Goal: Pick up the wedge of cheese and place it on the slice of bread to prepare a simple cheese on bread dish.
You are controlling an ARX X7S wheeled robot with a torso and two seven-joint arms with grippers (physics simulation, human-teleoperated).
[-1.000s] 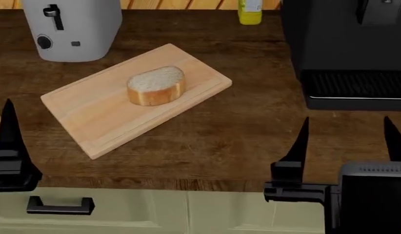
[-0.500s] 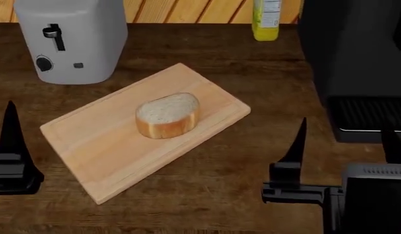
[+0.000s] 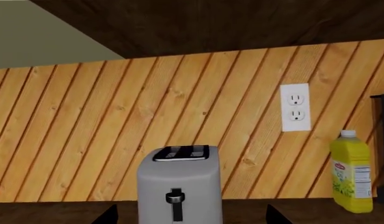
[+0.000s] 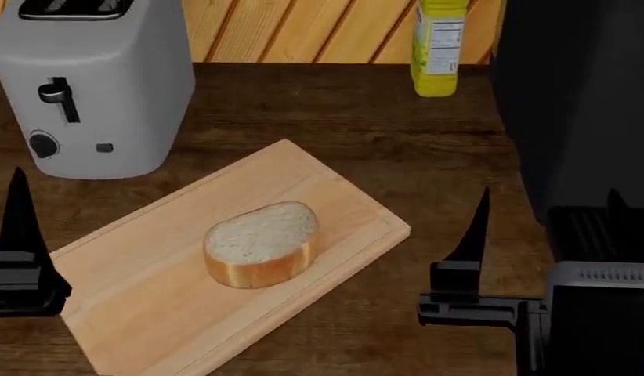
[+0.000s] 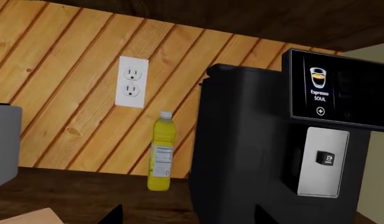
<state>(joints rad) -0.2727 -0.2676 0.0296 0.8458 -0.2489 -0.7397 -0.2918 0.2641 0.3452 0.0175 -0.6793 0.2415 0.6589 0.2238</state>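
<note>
The slice of bread (image 4: 262,243), white crumb up and brown crust round its side, lies on a pale wooden cutting board (image 4: 144,290) on the dark wood counter. The wedge of cheese is not in any view. My left gripper (image 3: 192,215) is open and empty, pointing toward the toaster; in the head view one of its fingers (image 4: 19,227) stands left of the board. My right gripper (image 4: 547,223) is also open and empty, right of the board and in front of the coffee machine; in the right wrist view only the tips of the right gripper (image 5: 188,213) show.
A grey toaster (image 4: 87,86) stands at the back left and a yellow labelled bottle (image 4: 439,47) at the back. A black coffee machine (image 4: 584,117) fills the right side. A wooden panelled wall with a white outlet (image 3: 295,107) backs the counter.
The head view has moved forward toward the wall: bread, board and toaster sit lower and larger, and the cabinet front has left the frame. Both grippers have moved forward with it, still open.
</note>
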